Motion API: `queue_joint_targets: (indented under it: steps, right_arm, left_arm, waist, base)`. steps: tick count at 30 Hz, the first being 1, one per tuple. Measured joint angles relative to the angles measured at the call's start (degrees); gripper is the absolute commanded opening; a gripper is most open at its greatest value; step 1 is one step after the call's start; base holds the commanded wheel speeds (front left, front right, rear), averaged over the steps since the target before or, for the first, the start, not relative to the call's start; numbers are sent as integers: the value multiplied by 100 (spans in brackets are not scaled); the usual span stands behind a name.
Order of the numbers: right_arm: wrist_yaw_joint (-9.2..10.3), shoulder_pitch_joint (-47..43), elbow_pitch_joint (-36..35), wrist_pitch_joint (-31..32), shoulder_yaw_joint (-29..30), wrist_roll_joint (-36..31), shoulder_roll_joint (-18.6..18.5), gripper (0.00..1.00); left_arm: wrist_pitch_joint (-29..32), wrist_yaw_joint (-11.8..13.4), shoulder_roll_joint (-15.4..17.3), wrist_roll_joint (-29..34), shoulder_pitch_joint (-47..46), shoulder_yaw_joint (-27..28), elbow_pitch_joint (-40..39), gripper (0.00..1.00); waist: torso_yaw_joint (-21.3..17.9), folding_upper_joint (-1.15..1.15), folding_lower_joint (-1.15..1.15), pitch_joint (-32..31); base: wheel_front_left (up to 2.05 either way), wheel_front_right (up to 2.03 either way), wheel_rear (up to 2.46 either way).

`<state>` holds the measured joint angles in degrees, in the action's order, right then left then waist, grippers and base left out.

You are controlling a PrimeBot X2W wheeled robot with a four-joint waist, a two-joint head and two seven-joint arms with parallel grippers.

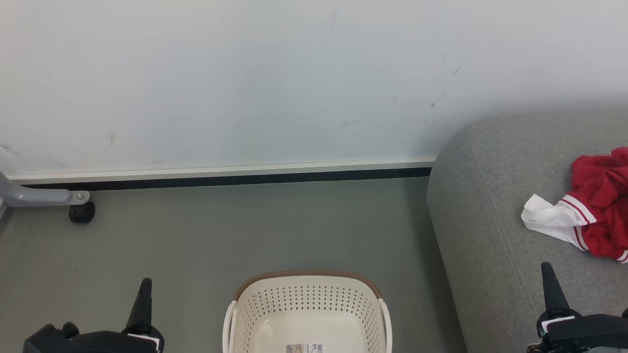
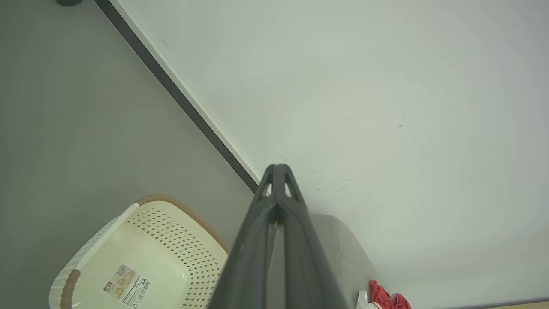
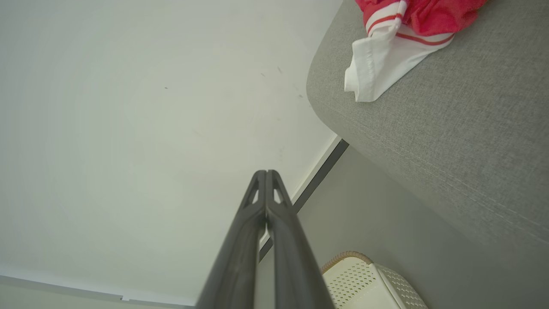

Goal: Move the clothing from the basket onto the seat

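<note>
Red clothing [image 1: 601, 206], partly cut off, on seat [image 1: 490, 235]; basket [image 1: 306, 274] prob. empty, front hidden; L tool [image 1: 145, 285] & R tool [image 1: 546, 269] clenched.

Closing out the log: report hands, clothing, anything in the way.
Shut, empty: left hand, right hand. Red-and-white clothing heaped on grey seat; basket bare where seen. No obstruction seen.

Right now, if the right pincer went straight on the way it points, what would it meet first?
Probably the white wall, just above the dark skirting strip. The shut right pincer aims past the grey seat's corner, though depth is hard to judge.
</note>
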<state>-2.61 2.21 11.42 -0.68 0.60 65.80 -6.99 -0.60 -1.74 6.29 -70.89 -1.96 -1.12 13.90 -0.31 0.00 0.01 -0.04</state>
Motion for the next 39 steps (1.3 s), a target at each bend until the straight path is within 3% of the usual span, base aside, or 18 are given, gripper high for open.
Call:
queue_joint_targets:
  steps: [39]
  right_arm:
    - [-403,283,508,715,701,2563,448,0]
  left_arm:
    - [709,-490,-381,-2081,-247,632,223,0]
  waist:
    - [31,0,0,11]
  base:
    - [0,0,0]
